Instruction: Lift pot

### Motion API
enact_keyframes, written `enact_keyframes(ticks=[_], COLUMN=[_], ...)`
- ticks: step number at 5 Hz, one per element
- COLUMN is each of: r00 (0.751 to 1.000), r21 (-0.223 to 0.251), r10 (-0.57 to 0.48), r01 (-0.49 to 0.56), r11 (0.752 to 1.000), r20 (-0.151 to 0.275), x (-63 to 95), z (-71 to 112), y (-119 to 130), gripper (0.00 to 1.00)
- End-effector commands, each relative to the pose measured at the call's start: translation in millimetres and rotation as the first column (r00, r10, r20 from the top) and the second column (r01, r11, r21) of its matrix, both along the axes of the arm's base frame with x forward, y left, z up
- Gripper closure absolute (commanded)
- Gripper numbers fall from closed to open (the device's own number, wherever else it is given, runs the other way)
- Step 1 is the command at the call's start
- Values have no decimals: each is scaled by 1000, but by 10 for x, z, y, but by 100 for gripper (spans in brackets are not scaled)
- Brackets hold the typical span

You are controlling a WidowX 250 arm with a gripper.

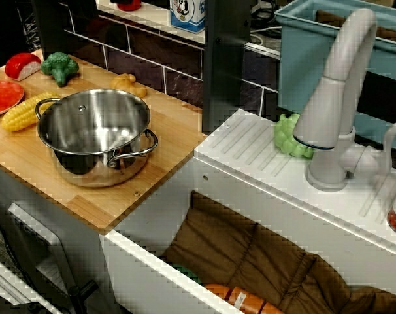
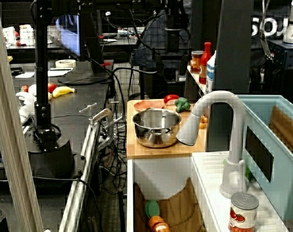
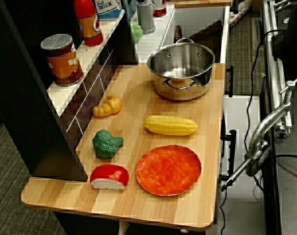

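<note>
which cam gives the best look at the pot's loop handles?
The close view over the sink: the pot fills the frame, both handles clear. The view along the counter shows the near handle well, the far one partly. The distant room view shows it small, with the faucet overlapping its edge.

Dark arm, upright at the back (side view only), its end indistinct

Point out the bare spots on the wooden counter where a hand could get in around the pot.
Open wood: between the pot and the corn, and left of the pot toward the croissant. Crowded: the far end, with the broccoli, red plate and radish slice.
</note>
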State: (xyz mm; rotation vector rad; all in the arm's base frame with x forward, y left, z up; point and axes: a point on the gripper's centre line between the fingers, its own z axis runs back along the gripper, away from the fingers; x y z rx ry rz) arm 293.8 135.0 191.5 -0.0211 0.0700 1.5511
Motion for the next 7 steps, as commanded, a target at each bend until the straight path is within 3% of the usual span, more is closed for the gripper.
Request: enact_keyframes(ticks=[1, 3, 5, 7], r00=[999, 999, 998, 997], r21=[66, 26, 96, 116], r10=[-12, 27, 50, 73], r01=[10, -28, -46, -68], r11=[998, 999, 994, 991], r20=[36, 32, -44, -39], x=[-22, 8, 146, 219], z=[-121, -183, -377, -586], y=[-83, -79, -104, -119], gripper=[0, 0, 0, 0])
